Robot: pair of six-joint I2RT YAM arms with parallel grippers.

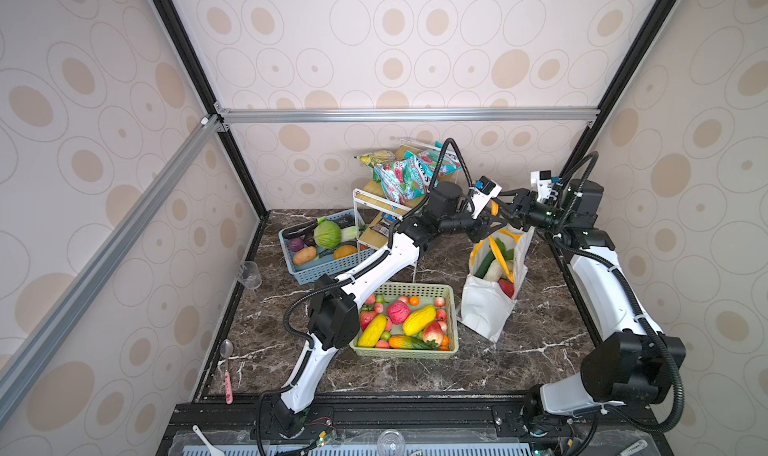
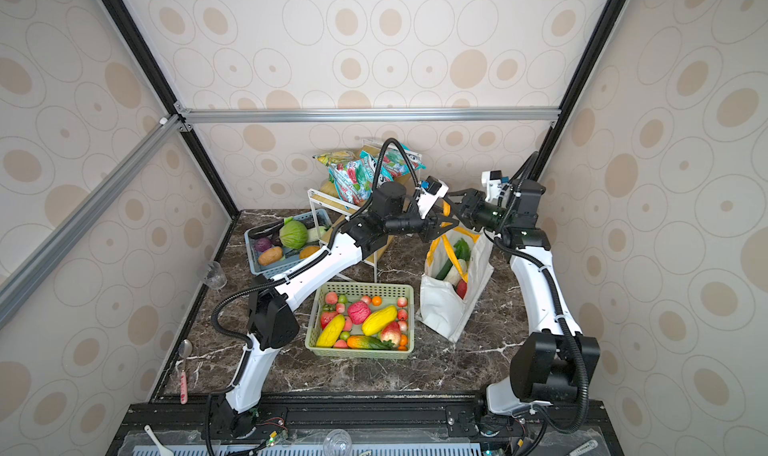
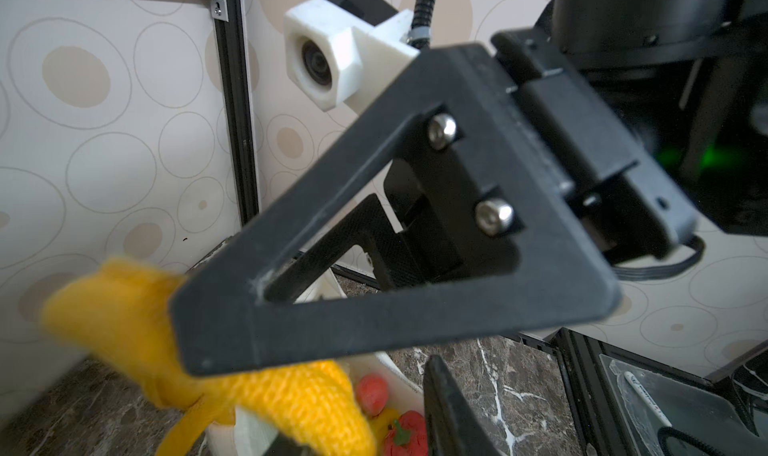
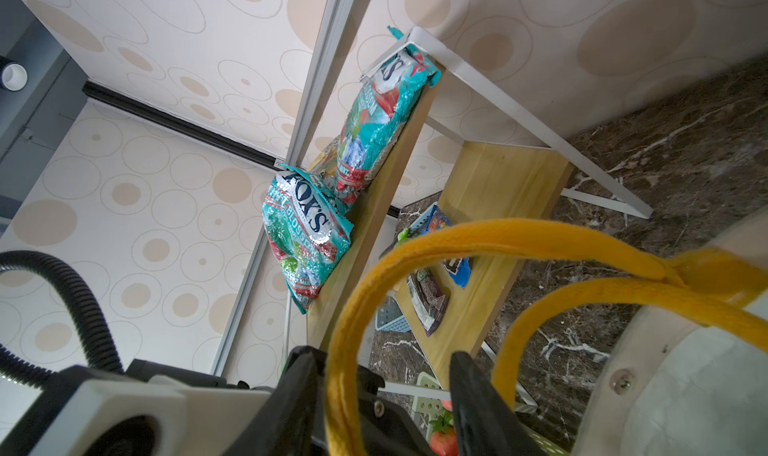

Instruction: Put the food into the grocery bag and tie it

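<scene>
Grocery bag stands upright on the marble table on my R side, just beside the green basket. Food inside: cucumber, white veg, smth red. Mustard handles are raised over the bag mouth, and both my grippers meet there. R gripper: jaws apart, strap loop runs btwn them, no pinch. L gripper: strap bunched at its fingers, can't say whether it's clamped. Blue basket and rack w/ snack bags sit further back-left.

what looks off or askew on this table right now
The grocery bag stands upright on the table, yellow handles pulled upward. Snack packets hang over the top edge of the shelf. No spill visible.
</scene>
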